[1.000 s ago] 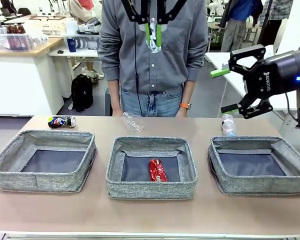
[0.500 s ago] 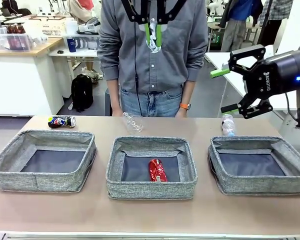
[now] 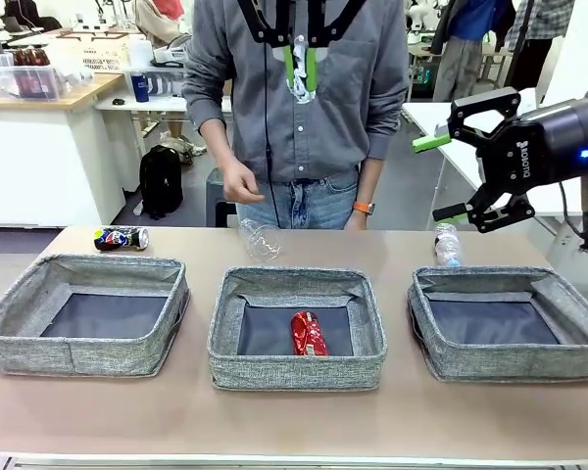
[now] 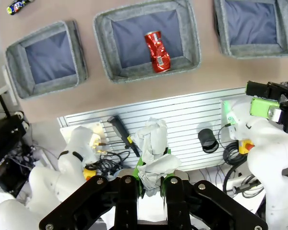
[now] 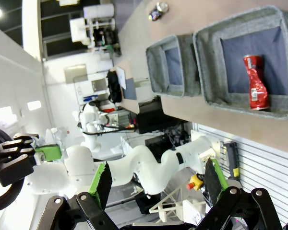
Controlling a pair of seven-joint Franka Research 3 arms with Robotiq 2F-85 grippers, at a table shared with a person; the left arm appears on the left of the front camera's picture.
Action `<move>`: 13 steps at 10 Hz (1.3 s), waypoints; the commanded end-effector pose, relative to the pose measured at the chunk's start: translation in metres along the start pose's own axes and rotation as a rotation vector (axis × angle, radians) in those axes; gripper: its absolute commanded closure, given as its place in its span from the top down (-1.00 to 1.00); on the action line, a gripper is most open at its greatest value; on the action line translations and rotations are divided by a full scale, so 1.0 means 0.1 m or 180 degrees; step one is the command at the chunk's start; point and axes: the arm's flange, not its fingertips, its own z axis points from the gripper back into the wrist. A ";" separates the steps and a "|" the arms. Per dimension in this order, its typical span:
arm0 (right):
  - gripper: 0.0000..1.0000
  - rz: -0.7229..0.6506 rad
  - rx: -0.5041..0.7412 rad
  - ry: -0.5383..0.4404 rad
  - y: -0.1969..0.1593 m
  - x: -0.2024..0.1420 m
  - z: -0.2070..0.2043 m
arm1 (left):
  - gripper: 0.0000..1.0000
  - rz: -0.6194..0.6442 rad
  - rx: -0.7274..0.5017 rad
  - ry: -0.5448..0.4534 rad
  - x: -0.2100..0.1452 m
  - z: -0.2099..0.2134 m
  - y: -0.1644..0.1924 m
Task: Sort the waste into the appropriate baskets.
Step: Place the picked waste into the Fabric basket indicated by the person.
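Left wrist view, looking straight down from high above the table: the left gripper (image 4: 153, 165) is closed on a crumpled white paper ball (image 4: 152, 143), which bulges out between and past its green pads. Directly ahead of the fingers, far below, sits the middle basket (image 4: 149, 77) with a crushed red can (image 4: 157, 51) lying in it. The left basket (image 4: 79, 55) and right basket (image 4: 252, 51) flank it, and both show bare dark bases. The paper hangs above the robot's own edge of the table, short of all three baskets. The drop therefore probably calls for a reach forward and a turn to one side basket. Which of the two suits paper cannot be told.

In the front view the right gripper (image 3: 449, 178) hangs in the air above the far right of the table (image 3: 294, 421), jaws wide apart and empty. White lettering on its body reads ROBOTIQ.

Beyond the baskets, three items wait on the table. A dark can (image 3: 121, 238) lies on its side, its long axis across the table, behind the left basket. A clear plastic cup (image 3: 262, 239) lies behind the middle basket. A water bottle (image 3: 448, 245) rests behind the right basket, close under the right gripper, the nearer arm for it. A person's hand (image 3: 240, 183) hovers above the cup. The dark can bears a round red, white and blue mark. Print on both cans and the bottle label is too small to read.
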 end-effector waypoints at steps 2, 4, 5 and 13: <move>1.00 0.0061 0.0097 0.0006 0.01 0.02 -0.02 | -0.80 -0.0017 0.0010 -0.0033 -0.03 0.00 0.01; 1.00 0.0061 0.0097 0.0006 0.01 0.02 -0.02 | -0.80 -0.0017 0.0010 -0.0033 -0.03 0.00 0.01; 1.00 0.0061 0.0097 0.0006 0.01 0.02 -0.02 | -0.80 -0.0017 0.0010 -0.0033 -0.03 0.00 0.01; 1.00 0.0061 0.0097 0.0006 0.01 0.02 -0.02 | -0.80 -0.0033 0.0073 0.0026 -0.02 -0.07 0.07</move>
